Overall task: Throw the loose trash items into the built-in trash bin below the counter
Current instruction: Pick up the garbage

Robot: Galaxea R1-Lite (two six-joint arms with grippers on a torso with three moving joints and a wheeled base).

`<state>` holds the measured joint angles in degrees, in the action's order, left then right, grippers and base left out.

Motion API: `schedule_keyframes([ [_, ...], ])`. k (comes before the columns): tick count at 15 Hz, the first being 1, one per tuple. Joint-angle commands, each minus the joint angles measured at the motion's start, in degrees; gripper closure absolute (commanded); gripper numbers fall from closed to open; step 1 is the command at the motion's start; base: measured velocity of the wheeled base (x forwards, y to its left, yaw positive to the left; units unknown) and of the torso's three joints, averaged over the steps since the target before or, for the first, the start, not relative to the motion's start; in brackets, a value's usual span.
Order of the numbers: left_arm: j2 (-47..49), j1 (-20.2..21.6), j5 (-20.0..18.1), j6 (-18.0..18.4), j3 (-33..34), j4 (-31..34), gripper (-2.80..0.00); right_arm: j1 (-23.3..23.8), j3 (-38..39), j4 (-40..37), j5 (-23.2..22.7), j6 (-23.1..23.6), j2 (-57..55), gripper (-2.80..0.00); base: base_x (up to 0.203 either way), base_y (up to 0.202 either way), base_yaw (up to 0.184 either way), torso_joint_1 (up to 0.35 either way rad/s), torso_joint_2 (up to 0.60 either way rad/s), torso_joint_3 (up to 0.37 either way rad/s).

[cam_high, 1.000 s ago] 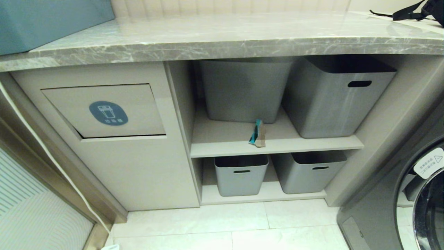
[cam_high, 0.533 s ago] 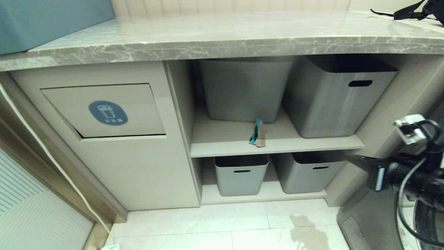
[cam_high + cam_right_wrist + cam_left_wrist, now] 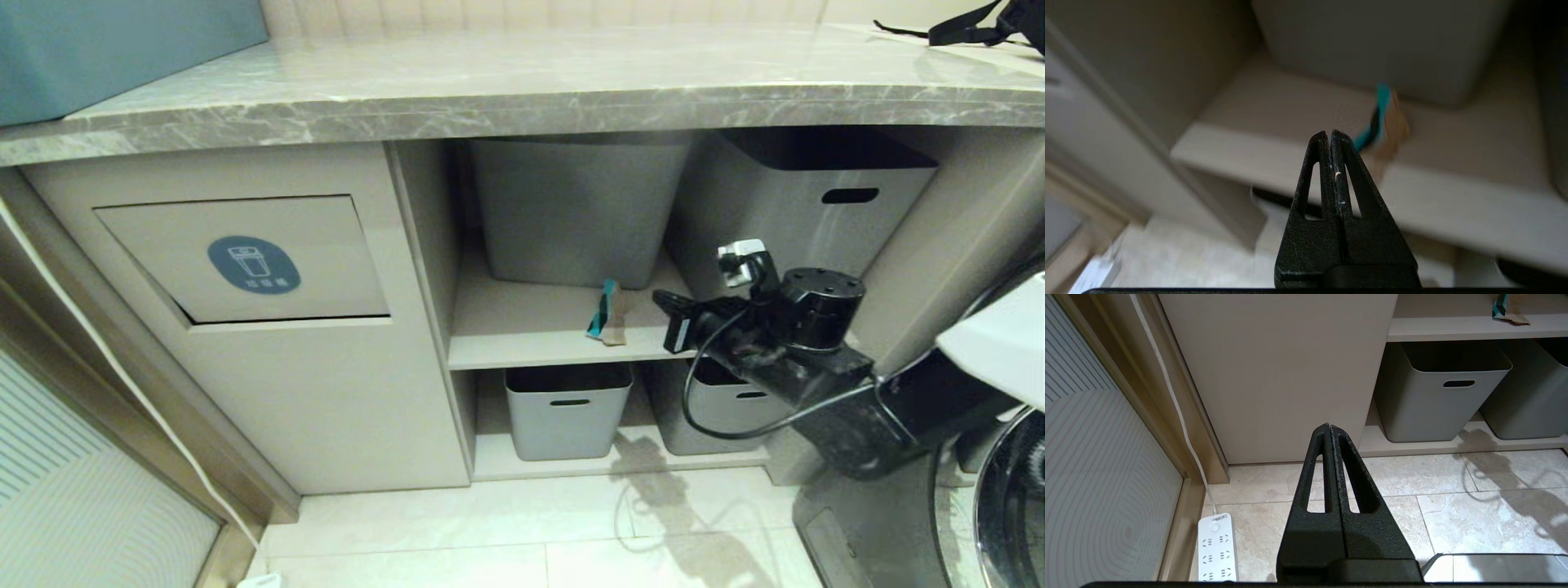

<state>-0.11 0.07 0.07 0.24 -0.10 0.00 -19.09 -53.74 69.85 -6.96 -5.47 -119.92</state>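
Right gripper (image 3: 663,304): clenched, empty, right of centre in the head view, tips level with the upper shelf and aimed at the scrap; not touching it.
Left gripper (image 3: 1329,430): pressed shut, empty, low in its wrist view, hanging over the floor tiles (image 3: 1412,490) in front of the cabinet.
Scrap (image 3: 606,314): teal-and-brown cardboard piece, centre of the head view, lying and reaching to the front edge of the shelf (image 3: 531,343), just before a grey tub (image 3: 571,212); only one piece in sight.
Bin flap (image 3: 245,261): left of centre in the head view, blue sticker, looks closed, well apart from the scrap.
Counter (image 3: 522,106): grey slab across the top.
Risk: with the fingers clenched, likely to nudge the light scrap back against the tub or off the shelf edge instead of gripping.
Risk: tub wall close behind; little room for tips to straddle the scrap.
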Motion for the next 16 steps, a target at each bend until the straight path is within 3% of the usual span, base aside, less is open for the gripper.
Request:
schedule_keyframes([
  [1,-0.07,0.01,0.01,0.02,0.01,0.00,0.00,-0.41,-7.84,2.19,0.00,0.00,-10.61,0.00,0.000,0.000,0.000,0.000,0.00,0.000],
  [7,-0.07,0.01,0.01,0.02,0.01,0.00,0.00,4.11,-22.67,4.25,0.51,1.13,-22.63,0.00,0.000,0.000,0.000,0.000,0.00,-0.009],
  [10,-0.07,0.01,0.01,0.02,0.01,0.00,0.00,7.01,-34.05,0.49,0.83,1.12,-27.24,0.00,0.000,0.000,0.000,0.000,0.00,0.000],
  [13,-0.07,0.01,0.01,0.02,0.01,0.00,0.00,8.72,-44.39,-3.22,-1.81,1.26,-31.82,0.00,0.000,0.000,0.000,0.000,0.00,0.000],
  [14,-0.07,0.01,0.01,0.02,0.01,0.00,0.00,9.22,-48.53,-5.28,-2.39,1.38,-33.36,-2.80,0.000,0.000,0.000,0.000,0.00,0.000],
  [16,-0.07,0.01,0.01,0.02,0.01,0.00,0.00,10.02,-55.43,-8.26,-3.65,1.34,-36.71,-2.80,0.000,0.000,0.000,0.000,0.00,0.000],
])
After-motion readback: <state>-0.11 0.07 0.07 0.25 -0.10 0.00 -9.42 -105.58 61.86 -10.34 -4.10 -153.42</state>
